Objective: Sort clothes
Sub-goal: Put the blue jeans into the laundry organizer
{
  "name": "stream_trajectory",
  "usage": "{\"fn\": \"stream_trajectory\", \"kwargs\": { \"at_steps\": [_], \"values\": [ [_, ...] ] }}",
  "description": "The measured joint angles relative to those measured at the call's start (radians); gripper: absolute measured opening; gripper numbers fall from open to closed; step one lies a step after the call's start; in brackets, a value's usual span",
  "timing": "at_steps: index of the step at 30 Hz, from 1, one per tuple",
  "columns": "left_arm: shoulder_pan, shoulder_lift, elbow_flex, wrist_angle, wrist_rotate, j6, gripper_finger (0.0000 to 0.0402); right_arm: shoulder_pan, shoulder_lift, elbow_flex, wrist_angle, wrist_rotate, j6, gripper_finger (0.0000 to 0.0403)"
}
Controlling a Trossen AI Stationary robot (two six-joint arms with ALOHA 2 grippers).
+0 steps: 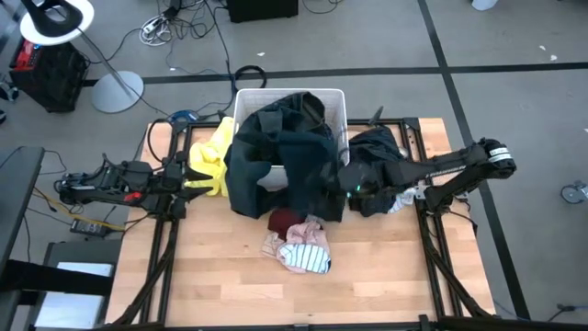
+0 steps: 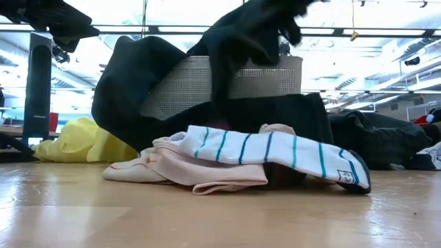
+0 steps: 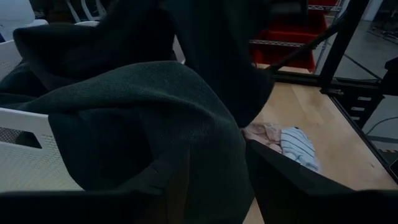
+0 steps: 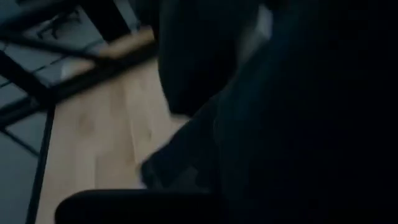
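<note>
A large dark green garment (image 1: 276, 161) is draped over the near wall of the white bin (image 1: 335, 99) and down onto the table. My right gripper (image 1: 347, 181) is shut on its right side. Left of the bin lies a yellow garment (image 1: 213, 156); beside it my left gripper (image 1: 190, 180) stands open, its fingers empty in the left wrist view (image 3: 205, 208). A black garment (image 1: 378, 145) lies on the table to the right of the bin. Maroon (image 1: 283, 221), salmon pink (image 2: 172, 169) and white-striped (image 2: 275, 151) clothes lie heaped at mid table. My right gripper is shut on the dark green garment near its right edge (image 1: 331, 179), coming level-to-slanting from the table's right. The cloth itself hides the fingers, so layers cannot be told. The held part is raised above the bin's rim (image 2: 258, 27); the rest hangs over the bin and rests on the table.
Bare wood lies along the table's near half (image 1: 230, 285). The black frame rails (image 1: 432, 239) run along both sides. The dark garment fills most of the left wrist view (image 3: 137, 112).
</note>
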Motion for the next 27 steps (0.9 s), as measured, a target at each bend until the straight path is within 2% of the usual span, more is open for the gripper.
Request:
{"fn": "stream_trajectory", "kwargs": {
  "at_steps": [6, 13, 16, 22, 27],
  "values": [
    [0.0, 0.0, 0.0, 0.0, 0.0, 0.005, 0.0163, -0.1, 0.002, 0.21, -0.002, 0.0, -0.24, 0.0004],
    [0.0, 0.0, 0.0, -0.002, 0.001, 0.005, 0.0163, -0.237, 0.049, 0.407, -0.008, 0.0, -0.427, 0.0002],
    [0.0, 0.0, 0.0, -0.005, 0.001, 0.006, 0.0163, -0.295, 0.119, 0.503, -0.031, -0.045, -0.462, 0.0001],
    [0.0, 0.0, 0.0, -0.011, 0.002, 0.006, 0.0163, -0.383, 0.331, 0.727, -0.202, -0.1, -0.474, 0.0001],
    [0.0, 0.0, 0.0, -0.011, 0.005, 0.007, 0.0163, -0.445, 0.482, 0.81, -0.272, -0.113, -0.398, 0.0002]
  ]
}}
